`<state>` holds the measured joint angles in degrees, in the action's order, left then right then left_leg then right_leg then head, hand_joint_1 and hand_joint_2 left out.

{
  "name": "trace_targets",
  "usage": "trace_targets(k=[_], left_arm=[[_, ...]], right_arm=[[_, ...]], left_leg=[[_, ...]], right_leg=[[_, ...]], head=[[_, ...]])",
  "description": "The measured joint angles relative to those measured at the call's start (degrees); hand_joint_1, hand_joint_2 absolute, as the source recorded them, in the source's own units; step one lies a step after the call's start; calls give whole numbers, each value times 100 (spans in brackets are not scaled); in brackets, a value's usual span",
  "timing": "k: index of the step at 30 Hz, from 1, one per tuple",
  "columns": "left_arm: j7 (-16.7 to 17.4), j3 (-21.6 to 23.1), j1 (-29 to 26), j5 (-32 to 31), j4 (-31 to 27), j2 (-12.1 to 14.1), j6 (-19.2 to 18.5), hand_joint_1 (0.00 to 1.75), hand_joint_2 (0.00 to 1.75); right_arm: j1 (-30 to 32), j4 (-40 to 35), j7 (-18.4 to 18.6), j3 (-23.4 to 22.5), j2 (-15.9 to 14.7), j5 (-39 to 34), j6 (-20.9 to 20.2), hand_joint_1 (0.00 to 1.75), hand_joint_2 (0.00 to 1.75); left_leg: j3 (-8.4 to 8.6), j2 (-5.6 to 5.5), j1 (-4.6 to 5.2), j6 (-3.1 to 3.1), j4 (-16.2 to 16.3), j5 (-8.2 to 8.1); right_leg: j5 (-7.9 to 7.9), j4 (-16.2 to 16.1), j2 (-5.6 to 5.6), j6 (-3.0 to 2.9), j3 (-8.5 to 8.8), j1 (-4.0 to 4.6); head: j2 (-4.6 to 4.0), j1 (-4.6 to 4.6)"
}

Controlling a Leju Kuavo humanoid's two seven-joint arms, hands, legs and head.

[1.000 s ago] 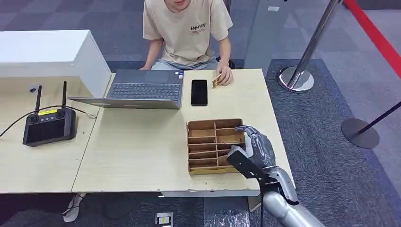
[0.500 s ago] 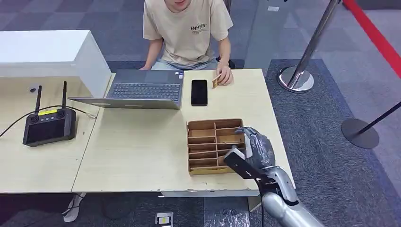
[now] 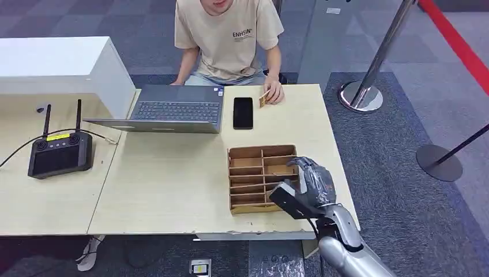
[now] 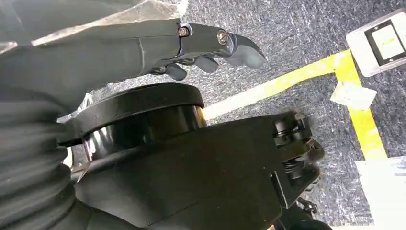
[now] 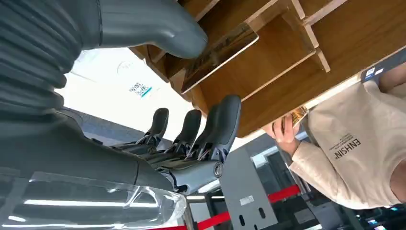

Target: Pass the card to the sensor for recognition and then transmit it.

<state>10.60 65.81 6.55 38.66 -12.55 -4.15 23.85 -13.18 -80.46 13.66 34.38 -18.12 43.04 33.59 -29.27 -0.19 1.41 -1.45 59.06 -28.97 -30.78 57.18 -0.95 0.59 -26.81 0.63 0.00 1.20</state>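
A wooden divided box stands near the table's front right. My right hand is at its right side, fingers spread. In the right wrist view the thumb reaches into a compartment just above a dark, glossy card that stands tilted there, while the darker fingers stay outside the box wall. Nothing is gripped. The person across the table holds another card at the far edge. My left hand hangs over the carpet with nothing in it.
A black phone lies between the box and the person, with an open laptop to its left. A black controller with antennas sits at far left. Stanchion bases stand on the floor to the right.
My right hand has slid slightly toward me and lower along the box's right side. The person and the table items have stayed put.
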Motion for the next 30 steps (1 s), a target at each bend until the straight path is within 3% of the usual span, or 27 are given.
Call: trace_targets(k=[8, 17, 18, 19, 20, 21, 22, 23, 24, 30], left_arm=[[-2, 0, 0, 0, 0, 0, 18, 0, 175], [17, 0, 0, 0, 0, 0, -35, 0, 175], [17, 0, 0, 0, 0, 0, -35, 0, 175], [17, 2, 0, 0, 0, 0, -35, 0, 175], [17, 0, 0, 0, 0, 0, -35, 0, 175], [17, 0, 0, 0, 0, 0, -35, 0, 175], [17, 2, 1, 0, 0, 0, -35, 0, 175], [17, 0, 1, 0, 0, 0, -35, 0, 175], [17, 0, 0, 0, 0, 0, -35, 0, 175], [17, 2, 0, 0, 0, 0, -35, 0, 175]], right_arm=[[-9, 4, 7, 9, -2, -31, -92, 77, 175], [-49, 28, 356, 76, -28, 542, -192, 86, 175], [-54, 28, 361, 81, -37, 555, -197, 89, 175], [-58, 31, 363, 85, -42, 560, -197, 103, 175], [-60, 31, 365, 87, -46, 564, -197, 103, 175], [-62, 33, 365, 90, -46, 568, -199, 147, 175], [-69, 46, 367, 96, -48, 568, -201, 164, 175], [-75, 57, 367, 103, -48, 571, -206, 164, 175], [-76, 66, 367, 105, -50, 570, -206, 175, 175], [-103, 79, 376, 105, -59, 570, -216, 175, 175]], left_leg=[[0, 0, 0, 0, 0, 0], [1, 0, 0, 0, 0, 0], [2, 0, 0, 0, 0, 0], [2, 0, 0, 0, 0, 0], [2, 0, 0, 0, 0, 0], [1, 1, 0, 0, 0, 0], [2, 1, 0, 0, 0, 0], [2, 0, 0, 0, 0, 0], [2, 0, 0, 0, 0, 0], [5, 0, 0, 0, 0, 0]], right_leg=[[0, 0, 0, 0, 0, 0], [0, 0, 0, 0, 1, 0], [0, 0, 0, 0, 1, 0], [0, 0, 0, 0, 1, 0], [0, 0, 0, 0, 1, 0], [0, 0, 0, 0, 1, 0], [0, 0, 0, 0, 1, 0], [0, 0, 0, 0, 1, 0], [0, 0, 0, 0, 2, 0], [0, 0, 0, 0, 3, 0]], head=[[0, 0], [0, 0], [0, 0], [0, -2], [0, 0], [0, 0], [0, 0], [0, 0], [0, 0], [0, 0]])
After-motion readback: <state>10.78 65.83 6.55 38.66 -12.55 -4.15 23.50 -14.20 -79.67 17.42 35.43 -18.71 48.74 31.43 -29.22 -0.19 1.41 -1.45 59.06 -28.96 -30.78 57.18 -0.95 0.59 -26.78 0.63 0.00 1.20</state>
